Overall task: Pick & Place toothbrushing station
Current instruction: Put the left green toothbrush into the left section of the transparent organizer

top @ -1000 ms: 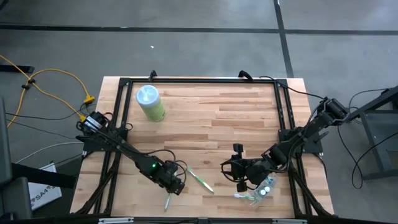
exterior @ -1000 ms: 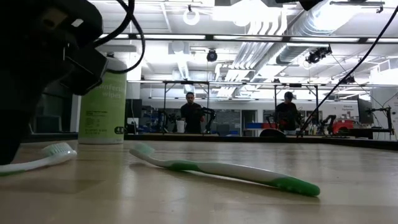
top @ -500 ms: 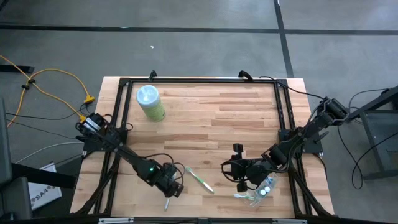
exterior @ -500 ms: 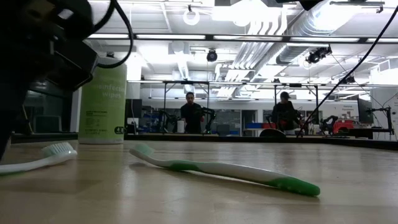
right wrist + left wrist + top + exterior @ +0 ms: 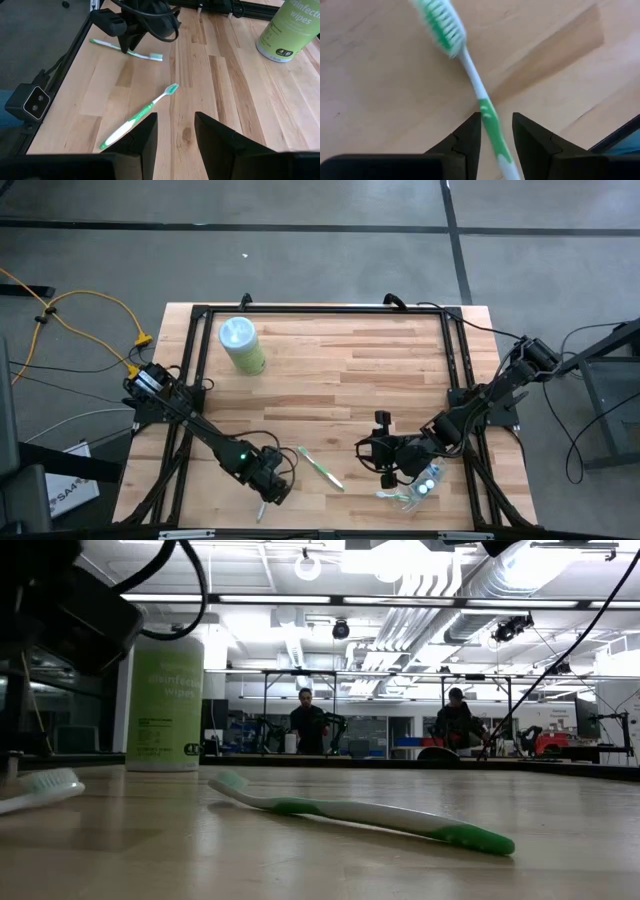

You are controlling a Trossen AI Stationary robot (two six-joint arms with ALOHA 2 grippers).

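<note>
Slim green-and-white toothbrush [image 5: 479, 95] — bristled head blurred, left gripper [image 5: 496, 131] jaws part open around its handle, right gripper [image 5: 175, 131] jaws released.

You have a pale-green wipes canister [image 5: 242, 345] upright at ten o'clock on the wooden table [image 5: 380, 370], and two people [image 5: 307, 725] stand in the room behind.

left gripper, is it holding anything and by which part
The left gripper holds nothing yet; a green-and-white toothbrush lies with the green part of its handle between the part-open fingers; the bristle head sticks out ahead of the fingers.
</note>
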